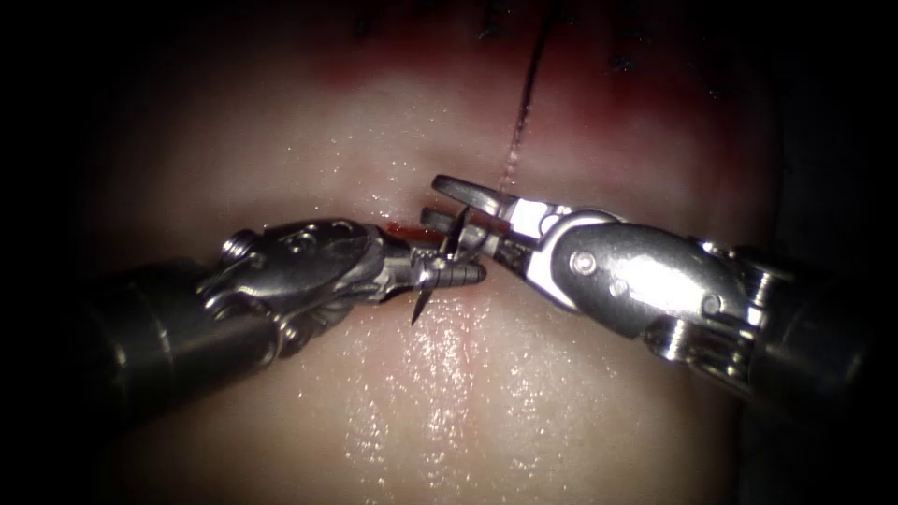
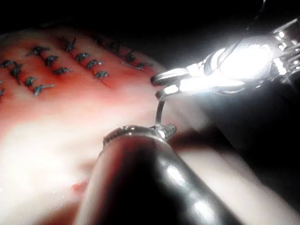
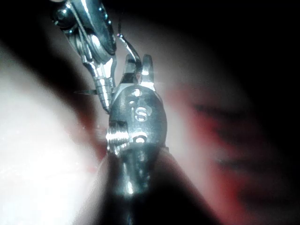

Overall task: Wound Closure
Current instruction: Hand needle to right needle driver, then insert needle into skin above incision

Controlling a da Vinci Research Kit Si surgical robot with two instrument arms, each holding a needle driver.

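My left tool (image 1: 458, 274) comes in from the left with its jaws shut on the curved needle (image 1: 420, 304) near mid-curve. The needle stands just above the tissue (image 1: 468, 393) over the cut, not in it, its pointed end hanging down. My right tool (image 1: 432, 200) enters from the right, jaws open around the needle's upper end and holding nothing. Dark thread (image 1: 524, 103) runs up and away from the right tool. In the left wrist view the needle (image 2: 159, 112) rises from the left jaws (image 2: 164, 131) to the right tool (image 2: 156, 87). The right wrist view shows open jaws (image 3: 138, 63) astride the needle (image 3: 127, 47).
Red fluid (image 1: 404, 229) marks the cut behind the left tool's jaws. Several dark finished stitches (image 2: 70, 61) lie in rows on the far, reddened part of the tissue. The near tissue is pale and wet.
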